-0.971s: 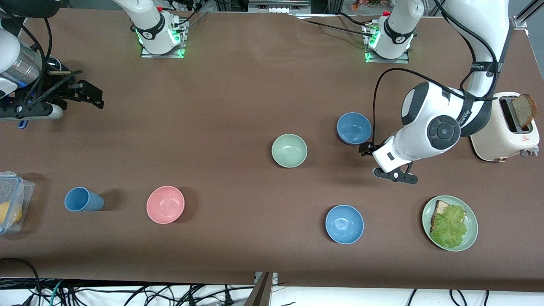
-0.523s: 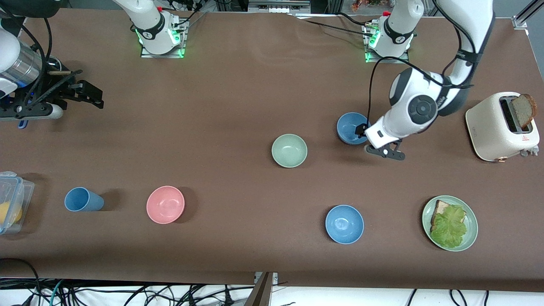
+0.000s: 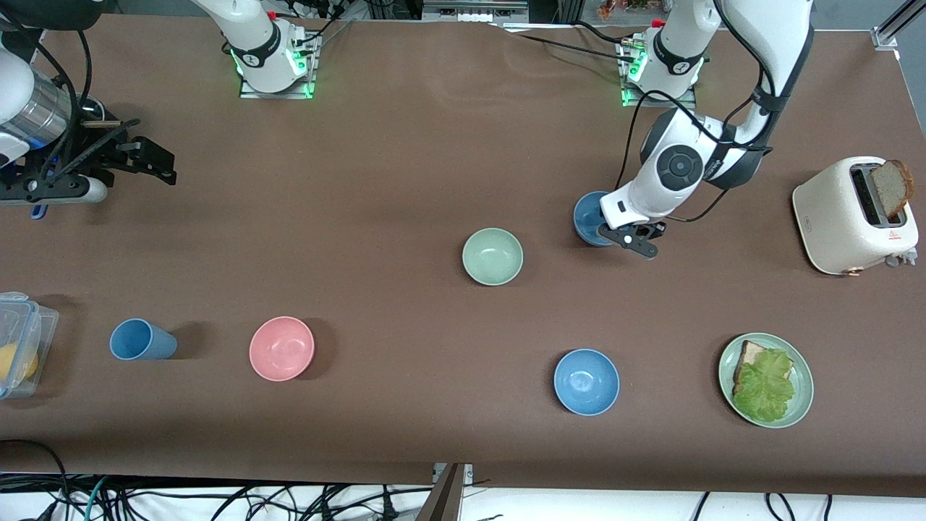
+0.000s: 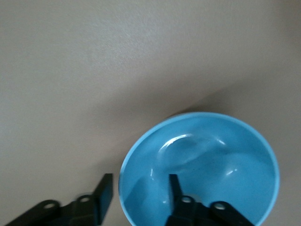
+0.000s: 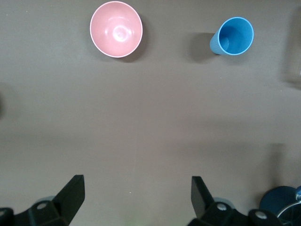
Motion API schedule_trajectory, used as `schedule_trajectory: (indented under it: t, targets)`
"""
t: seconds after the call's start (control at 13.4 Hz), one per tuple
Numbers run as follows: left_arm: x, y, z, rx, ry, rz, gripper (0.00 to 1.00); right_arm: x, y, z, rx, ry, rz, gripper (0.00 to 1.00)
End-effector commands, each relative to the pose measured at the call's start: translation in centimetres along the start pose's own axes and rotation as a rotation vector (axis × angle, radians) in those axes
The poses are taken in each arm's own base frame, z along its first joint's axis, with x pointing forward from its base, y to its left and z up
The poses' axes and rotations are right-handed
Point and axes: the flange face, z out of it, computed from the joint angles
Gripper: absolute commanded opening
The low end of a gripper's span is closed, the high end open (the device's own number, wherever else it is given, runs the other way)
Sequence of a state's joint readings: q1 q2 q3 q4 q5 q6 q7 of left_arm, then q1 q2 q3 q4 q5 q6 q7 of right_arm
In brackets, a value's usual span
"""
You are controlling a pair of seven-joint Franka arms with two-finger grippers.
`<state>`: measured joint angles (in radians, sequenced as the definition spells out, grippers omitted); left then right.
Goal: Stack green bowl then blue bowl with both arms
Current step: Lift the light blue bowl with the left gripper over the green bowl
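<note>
The green bowl [image 3: 493, 256] sits upright near the table's middle, untouched. The muted blue bowl [image 3: 587, 217] [image 4: 207, 160] stands beside it, toward the left arm's end. My left gripper [image 3: 609, 231] [image 4: 140, 181] is down at that blue bowl's rim. It is open, with one finger [image 4: 173, 188] inside the bowl and the other finger [image 4: 106, 188] outside, the wall between them. My right gripper [image 3: 160, 165] [image 5: 138, 183] waits open over bare table at the right arm's end, holding nothing.
A brighter blue bowl [image 3: 586, 381] and a green plate [image 3: 801, 405] with a lettuce sandwich lie nearer the front camera. A toaster [image 3: 846, 217] stands at the left arm's end. A pink bowl [image 3: 281, 348], blue cup [image 3: 141, 340] and clear container [image 3: 22, 347] sit toward the right arm's end.
My left arm has swung away from the front camera, bringing its gripper from beside the blue bowl onto the bowl's rim. The right arm has not moved.
</note>
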<state>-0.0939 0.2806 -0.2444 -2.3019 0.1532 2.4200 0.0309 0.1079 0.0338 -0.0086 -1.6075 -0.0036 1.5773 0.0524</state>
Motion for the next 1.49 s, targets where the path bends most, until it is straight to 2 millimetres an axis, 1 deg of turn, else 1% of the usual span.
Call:
schedule_trajectory:
  t: [0.0, 0.07, 0.15, 0.22, 0.37, 0.45, 0.52, 0.67, 0.75, 0.82, 0.97, 1.05, 1.12, 1.2, 1.27, 1.34, 1.42]
  targets:
    - [0.0, -0.1, 1.0, 0.024, -0.009, 0.055, 0.30, 0.0, 0.1, -0.5, -0.004, -0.005, 0.000, 1.00]
    - [0.2, -0.4, 1.1, 0.033, -0.010, 0.064, 0.34, 0.0, 0.1, -0.5, -0.004, -0.005, 0.000, 1.00]
    - [0.2, -0.5, 1.1, 0.046, -0.004, 0.077, 0.33, 0.0, 0.1, -0.5, -0.004, -0.005, 0.000, 1.00]
    - [0.3, -0.4, 1.1, 0.045, -0.005, 0.077, 0.29, 0.0, 0.1, -0.5, -0.004, -0.005, 0.000, 1.00]
    - [0.3, -0.3, 1.3, 0.045, -0.008, 0.069, 0.01, 0.1, 0.1, -0.4, -0.004, -0.006, 0.000, 1.00]
    - [0.3, -0.3, 1.2, 0.045, -0.009, 0.068, 0.00, 0.1, 0.1, -0.4, -0.004, -0.006, 0.000, 1.00]
    - [0.4, -0.6, 0.6, 0.049, -0.006, 0.064, 0.00, 0.1, 0.1, -0.5, -0.004, -0.005, 0.000, 1.00]
    - [1.4, -1.1, -2.4, 0.059, 0.025, 0.045, 0.00, 0.0, 0.1, -0.6, -0.004, -0.003, 0.000, 1.00]
    - [2.6, -1.0, -4.6, 0.062, 0.009, 0.039, 0.00, 0.0, 0.1, -0.6, -0.004, -0.003, 0.000, 1.00]
    - [4.1, -0.3, -7.0, 0.032, -0.010, 0.020, 0.00, 0.0, 0.1, -0.6, -0.004, -0.002, 0.000, 1.00]
    - [7.3, 0.3, -12.2, -0.083, -0.036, -0.043, 0.00, 0.1, 0.1, -0.6, -0.004, 0.000, 0.001, 1.00]
    - [8.8, 1.6, -14.1, -0.129, -0.038, -0.050, 0.00, 0.0, 0.1, -0.7, -0.004, 0.001, 0.000, 1.00]
    - [10.1, 2.5, -15.5, -0.158, -0.027, -0.084, 0.00, 0.1, 0.1, -0.6, -0.004, 0.000, 0.000, 1.00]
    - [11.4, 3.8, -16.3, -0.165, -0.009, -0.119, 0.00, 0.1, -0.1, -0.8, -0.004, 0.006, -0.003, 1.00]
    - [13.0, 5.8, -16.7, -0.171, 0.005, -0.154, 0.00, 0.2, -0.1, -0.8, -0.005, 0.011, -0.005, 1.00]
    - [14.8, 7.8, -15.7, -0.182, -0.003, -0.203, 0.00, 0.2, 0.1, -0.8, -0.005, 0.012, -0.002, 1.00]
    - [16.0, 10.3, -14.0, -0.180, -0.025, -0.238, 0.00, 0.2, 0.1, -0.8, -0.007, 0.012, -0.002, 1.00]
